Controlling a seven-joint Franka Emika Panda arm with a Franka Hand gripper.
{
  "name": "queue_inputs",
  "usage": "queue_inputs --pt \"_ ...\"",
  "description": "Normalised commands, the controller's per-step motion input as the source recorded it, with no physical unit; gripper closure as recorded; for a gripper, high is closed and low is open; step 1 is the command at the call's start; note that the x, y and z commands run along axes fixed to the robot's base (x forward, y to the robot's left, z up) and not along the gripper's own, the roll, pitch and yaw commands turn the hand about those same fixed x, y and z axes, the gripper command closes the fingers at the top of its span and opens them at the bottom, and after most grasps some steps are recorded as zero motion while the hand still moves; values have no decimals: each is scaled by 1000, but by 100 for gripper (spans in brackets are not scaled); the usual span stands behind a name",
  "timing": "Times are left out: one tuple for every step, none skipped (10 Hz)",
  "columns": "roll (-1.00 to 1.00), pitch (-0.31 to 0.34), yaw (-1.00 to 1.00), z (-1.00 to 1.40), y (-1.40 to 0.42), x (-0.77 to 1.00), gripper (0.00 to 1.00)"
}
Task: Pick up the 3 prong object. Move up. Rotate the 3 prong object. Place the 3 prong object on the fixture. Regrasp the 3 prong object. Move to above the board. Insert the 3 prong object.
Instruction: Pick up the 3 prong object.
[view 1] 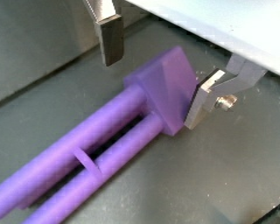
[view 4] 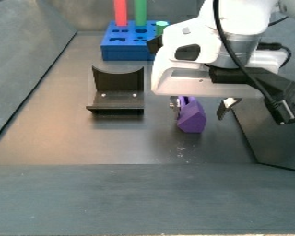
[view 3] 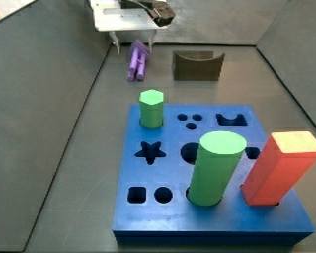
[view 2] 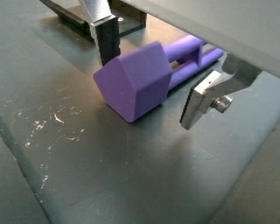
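The purple 3 prong object (view 1: 101,144) lies flat on the grey floor, and its blocky head (view 2: 136,83) sits between my fingers. My gripper (view 1: 154,87) is open and low over that head. In a wrist view one finger (view 1: 111,39) stands clear of the head and the other finger (view 1: 205,101) is right against it. In both side views the gripper (view 3: 127,22) (view 4: 194,97) hangs over the object (view 3: 138,61) (view 4: 191,116). The fixture (view 3: 197,65) (view 4: 117,90) stands beside them. The blue board (view 3: 161,203) (view 4: 113,41) lies further off.
The board carries a green hexagonal peg (view 3: 150,107), a tall green cylinder (view 3: 217,168) and an orange-red block (view 3: 279,166). Grey walls enclose the floor. A dark edge of the fixture (view 2: 66,17) shows close behind one finger.
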Motion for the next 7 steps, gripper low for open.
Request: queue_inputs --pt "-51 -293 0 -580 0 186 0" --pt "-46 -289 0 -634 0 160 0" --pt "0 -153 0 -483 0 0 0" --pt "-23 -11 6 11 43 -63 0" --pt "56 0 0 -77 0 -80 0" --pt "-16 -100 0 -160 0 0 0" --pt "7 0 0 0 0 0 0"
